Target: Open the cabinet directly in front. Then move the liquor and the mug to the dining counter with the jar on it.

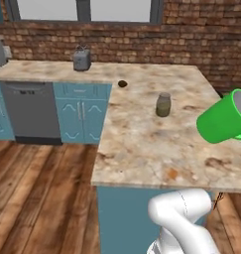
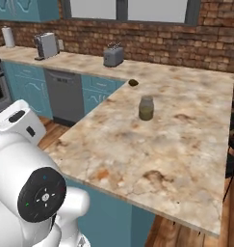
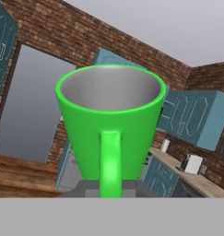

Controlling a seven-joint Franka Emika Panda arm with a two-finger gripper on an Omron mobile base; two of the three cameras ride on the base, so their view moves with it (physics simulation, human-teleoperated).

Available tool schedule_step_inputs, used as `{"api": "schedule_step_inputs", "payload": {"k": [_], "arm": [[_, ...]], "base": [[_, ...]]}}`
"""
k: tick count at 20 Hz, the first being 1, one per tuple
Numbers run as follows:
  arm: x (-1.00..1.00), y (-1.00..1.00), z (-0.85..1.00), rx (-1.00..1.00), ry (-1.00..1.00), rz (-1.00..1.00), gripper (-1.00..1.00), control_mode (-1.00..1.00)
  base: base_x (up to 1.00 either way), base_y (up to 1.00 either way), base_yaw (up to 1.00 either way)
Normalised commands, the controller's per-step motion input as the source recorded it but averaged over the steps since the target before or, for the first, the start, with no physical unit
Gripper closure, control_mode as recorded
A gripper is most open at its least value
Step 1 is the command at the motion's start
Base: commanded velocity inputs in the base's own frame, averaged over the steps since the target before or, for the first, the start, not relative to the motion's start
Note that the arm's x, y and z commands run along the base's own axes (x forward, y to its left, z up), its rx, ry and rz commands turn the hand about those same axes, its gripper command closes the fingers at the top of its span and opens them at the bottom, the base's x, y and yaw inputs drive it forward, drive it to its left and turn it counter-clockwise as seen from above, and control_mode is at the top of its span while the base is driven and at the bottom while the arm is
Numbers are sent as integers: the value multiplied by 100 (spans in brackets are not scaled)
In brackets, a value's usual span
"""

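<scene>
The green mug is seen at the right edge of the left base view, tilted on its side with its grey-lined mouth turned toward the right and raised clear above the right part of the worktop. In the hand view the mug is seen close up, mouth upward in that picture and handle facing the camera, with the handle running down to the bottom between the dark parts of the tool; the tool is narrowed to the handle's width and is clamped on the mug at the handle side. The jar, with olive-brown contents and a greyish lid, is stood upright on the beige marbled worktop, well apart from the mug and toward the middle of the slab; in the right base view the jar is found likewise near the middle of the worktop. A small dark round spot is seen on the stone beyond the jar. A grey toaster is placed on the far run of counter against the brick wall, above teal base cabinets and a grey dishwasher front.
</scene>
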Motion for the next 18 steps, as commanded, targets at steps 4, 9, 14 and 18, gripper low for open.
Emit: {"api": "schedule_step_inputs", "payload": {"k": [4, 9, 14, 18], "arm": [[0, 0, 0, 0, 0, 0, 100, 100], [0, 0, 0, 0, 0, 0, 100, 100], [0, 0, 0, 0, 0, 0, 100, 100], [0, 0, 0, 0, 0, 0, 100, 100]], "base": [[18, -77, -31], [26, -60, -38], [34, -32, -36], [47, 7, -14]]}}
